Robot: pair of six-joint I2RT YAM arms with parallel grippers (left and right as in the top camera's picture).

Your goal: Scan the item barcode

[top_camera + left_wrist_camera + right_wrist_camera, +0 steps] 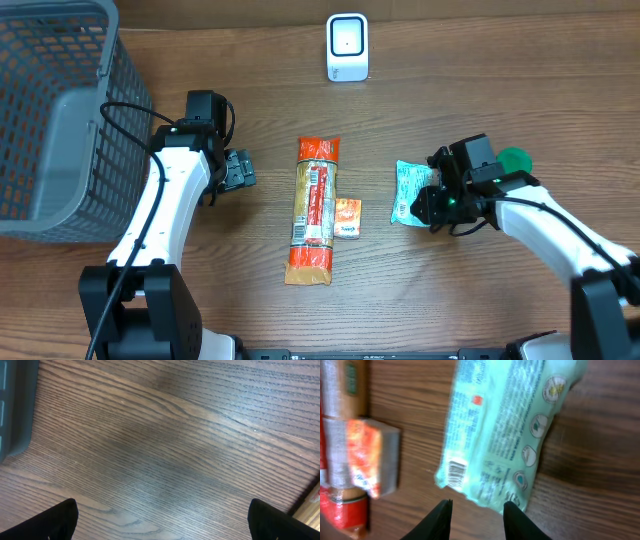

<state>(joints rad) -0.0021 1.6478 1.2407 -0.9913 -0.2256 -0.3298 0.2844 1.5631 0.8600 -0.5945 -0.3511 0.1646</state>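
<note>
The item, a mint-green packet [410, 188], lies flat on the wooden table at the right, and its barcode [455, 473] faces up near the lower left corner in the right wrist view. My right gripper [430, 205] hovers at the packet's [505, 430] near edge. Its jaws [478, 506] stand partly apart, with wood showing between them and nothing held. My left gripper [240, 170] is wide open over bare table [162, 510] to the left. The white scanner [347, 47] stands at the back centre.
A long orange package [314, 210] and a small orange box [347, 217] lie in the middle of the table, left of the packet. A grey plastic basket [60, 120] fills the far left. A green object [515, 158] sits behind my right arm.
</note>
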